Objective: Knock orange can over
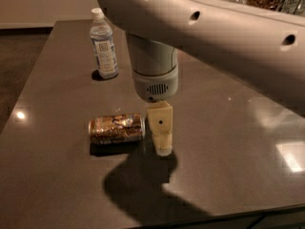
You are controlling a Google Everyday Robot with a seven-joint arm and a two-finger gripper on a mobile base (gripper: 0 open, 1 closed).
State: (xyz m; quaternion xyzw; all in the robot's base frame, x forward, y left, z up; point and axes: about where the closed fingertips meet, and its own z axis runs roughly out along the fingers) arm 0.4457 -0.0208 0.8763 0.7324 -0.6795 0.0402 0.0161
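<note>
Orange can lies on its side, centre-left, long axis left-right, mottled gold-brown. Gripper just right, perhaps touching; clench cannot be told.

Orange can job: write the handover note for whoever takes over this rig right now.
Gripper: pointing down, low over the table, right beside one end of the orange can; it holds nothing, and whether it touches the can cannot be told.
Orange can: lying on its side on the table, near the front.
Water bottle: upright at the back, apart from both.
Done: the can is down, let go by the gripper.
Left: probably just lift the arm clear without rolling the can.
</note>
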